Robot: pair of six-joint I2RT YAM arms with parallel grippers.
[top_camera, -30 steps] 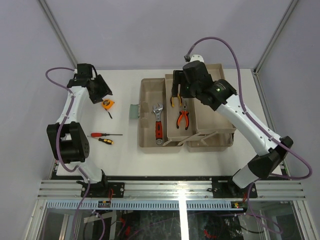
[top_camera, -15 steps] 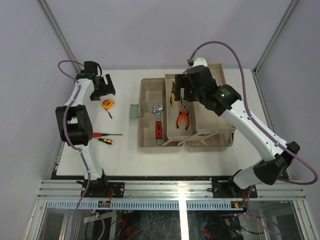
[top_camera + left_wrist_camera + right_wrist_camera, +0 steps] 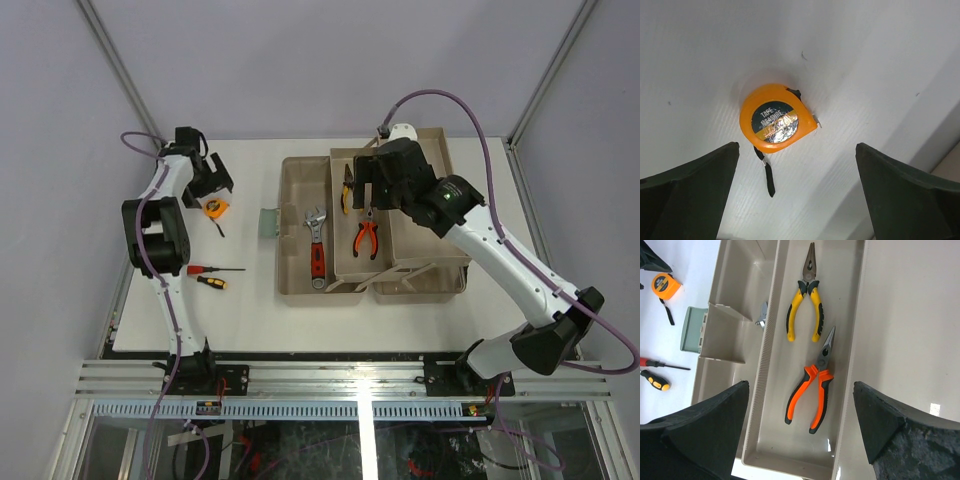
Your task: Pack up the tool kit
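The beige tool box lies open on the table, with a red-handled wrench in its left compartment. Its inner tray holds yellow pliers and orange pliers, side by side. My right gripper hovers open and empty above that tray, at the tray's far end. An orange tape measure lies flat on the table left of the box. My left gripper hangs wide open just over it, touching nothing.
Two screwdrivers lie on the table at the near left, one red-handled and one yellow and black. A grey-green latch sticks out of the box's left wall. The cell's frame posts rise at the back corners.
The left gripper has opened wide while staying near the tape measure. The right gripper has opened further and stayed above the yellow pliers, which still lie in the tray.
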